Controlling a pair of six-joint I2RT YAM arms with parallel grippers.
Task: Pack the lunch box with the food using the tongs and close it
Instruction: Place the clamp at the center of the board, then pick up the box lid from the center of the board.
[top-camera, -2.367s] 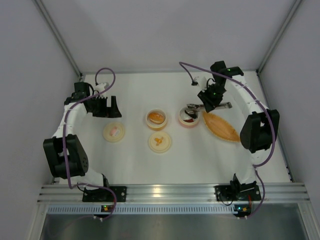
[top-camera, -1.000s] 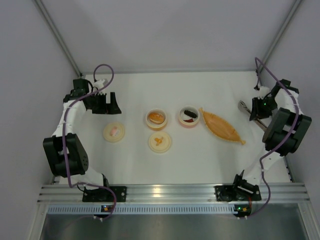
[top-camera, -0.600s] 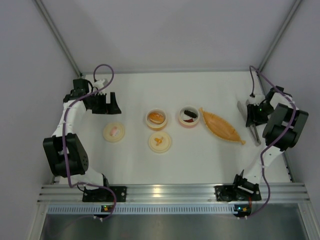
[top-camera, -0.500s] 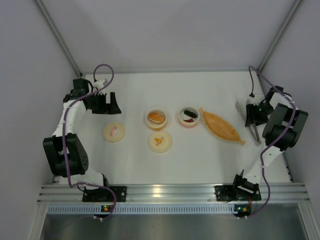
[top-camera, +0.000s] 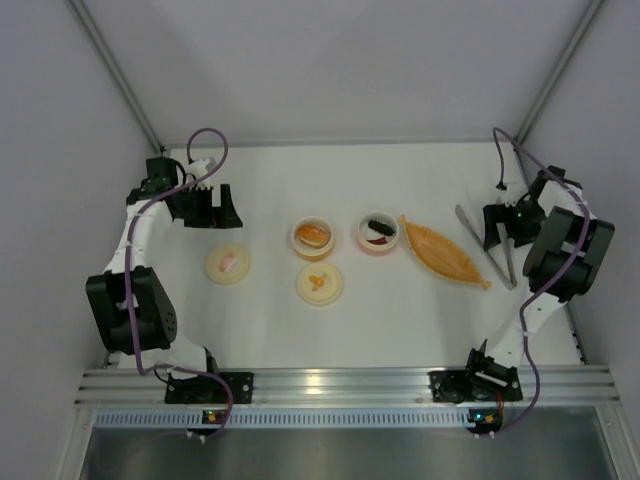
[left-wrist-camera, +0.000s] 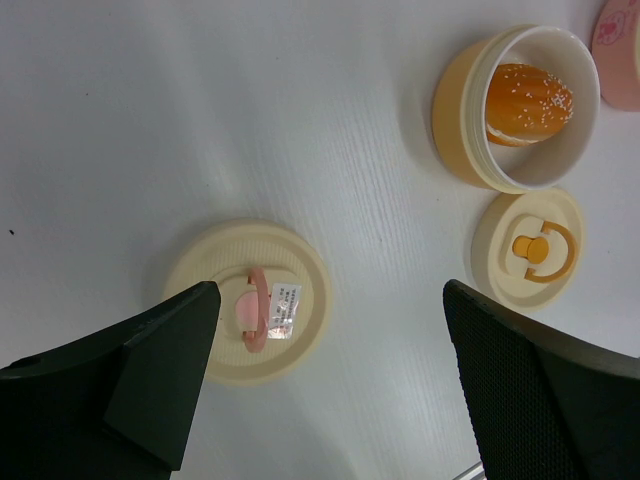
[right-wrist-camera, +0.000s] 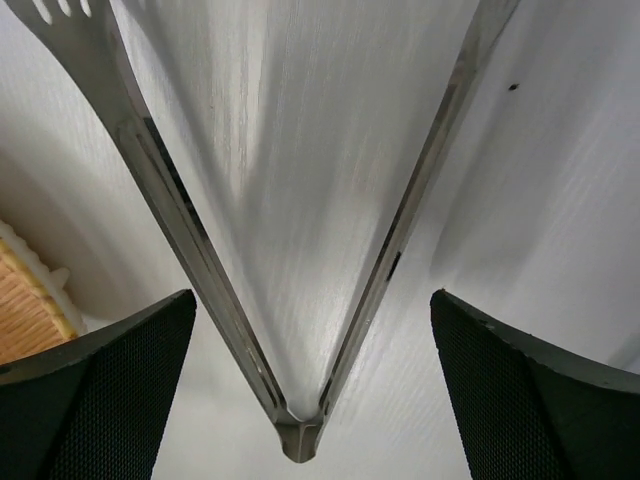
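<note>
Flat on the table (top-camera: 400, 320) near its right edge: tongs (top-camera: 487, 245) (right-wrist-camera: 298, 435), arms splayed, just right of the orange tray (top-camera: 445, 255). Above them, right gripper (top-camera: 497, 228) (right-wrist-camera: 312, 300), fingers wide apart, holding nothing. Left gripper (top-camera: 212, 212) (left-wrist-camera: 325, 300) likewise spread; hovers above a cream lid (left-wrist-camera: 245, 315). In the orange bowl (top-camera: 313, 250), a bun (top-camera: 313, 235) (left-wrist-camera: 528, 95); in the pink bowl (top-camera: 362, 236), sausage pieces (top-camera: 379, 226).

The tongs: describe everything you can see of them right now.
The tongs are slim, shiny grey metal. Two long narrow arms join at one end and spread in a V, and one tip is slotted. They lie flat on the white table near its right edge, beside the orange boat-shaped tray, joined end nearer the robot. The right tool hangs open over them, its fingers outside both arms. No contact shows.
</note>
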